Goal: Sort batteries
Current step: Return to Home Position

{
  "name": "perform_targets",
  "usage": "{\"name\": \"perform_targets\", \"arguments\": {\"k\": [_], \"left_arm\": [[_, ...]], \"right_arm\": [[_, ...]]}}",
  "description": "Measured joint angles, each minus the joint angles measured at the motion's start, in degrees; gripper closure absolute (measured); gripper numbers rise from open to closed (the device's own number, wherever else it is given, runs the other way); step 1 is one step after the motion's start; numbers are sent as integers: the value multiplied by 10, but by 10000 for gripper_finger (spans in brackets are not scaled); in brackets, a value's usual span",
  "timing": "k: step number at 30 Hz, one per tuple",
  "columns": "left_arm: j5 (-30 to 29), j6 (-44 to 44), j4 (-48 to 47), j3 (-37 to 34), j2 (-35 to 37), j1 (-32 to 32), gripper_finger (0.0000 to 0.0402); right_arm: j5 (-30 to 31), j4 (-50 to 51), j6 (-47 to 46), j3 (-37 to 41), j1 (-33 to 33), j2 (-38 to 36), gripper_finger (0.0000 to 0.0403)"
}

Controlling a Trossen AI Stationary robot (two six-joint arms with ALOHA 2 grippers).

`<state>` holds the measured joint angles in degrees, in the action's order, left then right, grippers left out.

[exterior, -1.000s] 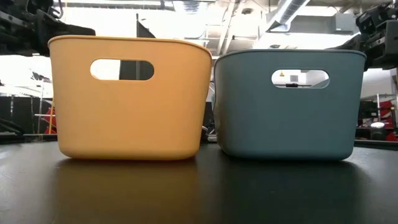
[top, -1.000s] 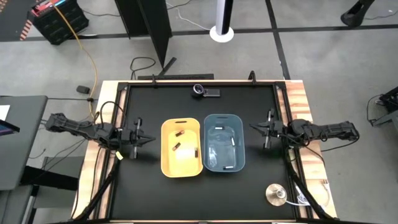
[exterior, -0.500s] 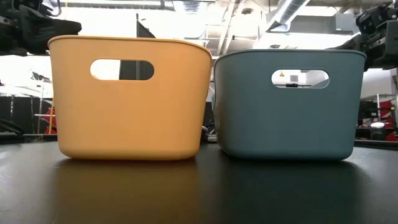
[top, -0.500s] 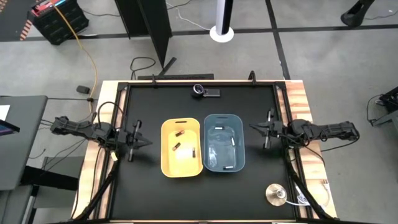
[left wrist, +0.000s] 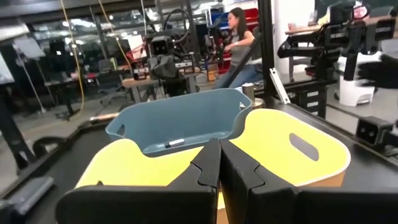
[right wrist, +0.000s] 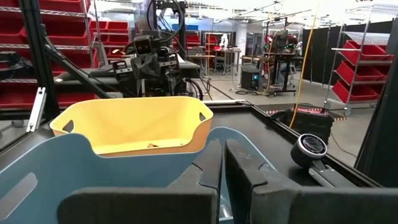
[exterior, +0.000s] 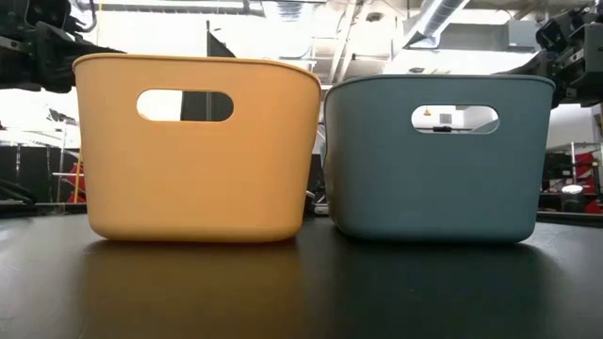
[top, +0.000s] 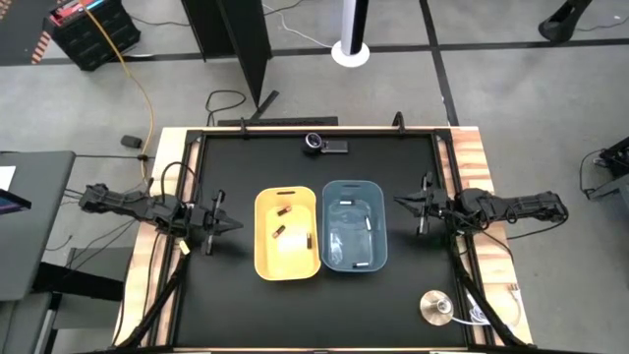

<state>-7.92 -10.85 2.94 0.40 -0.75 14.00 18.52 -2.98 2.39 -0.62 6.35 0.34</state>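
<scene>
In the high view, three dark batteries [top: 278, 231] lie on the floor of the yellow bin [top: 263, 258], and three white batteries [top: 369, 223] lie in the blue bin [top: 379, 246] beside it. My left gripper [top: 234, 224] is shut and hovers left of the yellow bin, level with its rim, pointing at it. My right gripper [top: 398, 203] is shut too and hovers right of the blue bin. The left wrist view shows one white battery [left wrist: 174, 143] past my shut left gripper [left wrist: 219, 152]. The right wrist view shows a dark battery [right wrist: 151, 145] beyond my right gripper [right wrist: 222, 155].
A round silver disc [top: 436, 306] lies near the table's near right corner. A small black camera [top: 319, 144] sits at the far edge. The two bins stand side by side mid-table, with black tabletop [top: 246, 305] around them. People and workshop clutter show beyond the table.
My left gripper has drawn back a little toward the table's left edge, away from the yellow bin, staying shut. The bins and the batteries have kept their places.
</scene>
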Motion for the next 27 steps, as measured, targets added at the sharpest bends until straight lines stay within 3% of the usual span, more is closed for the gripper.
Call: {"name": "perform_targets", "arguments": {"k": [6,27], "left_arm": [[1,46,0,0,-3,0,401],[0,49,0,0,-3,0,401]], "right_arm": [[-1,0,0,0,0,0,365],[-1,0,2,0,0,0,365]]}}
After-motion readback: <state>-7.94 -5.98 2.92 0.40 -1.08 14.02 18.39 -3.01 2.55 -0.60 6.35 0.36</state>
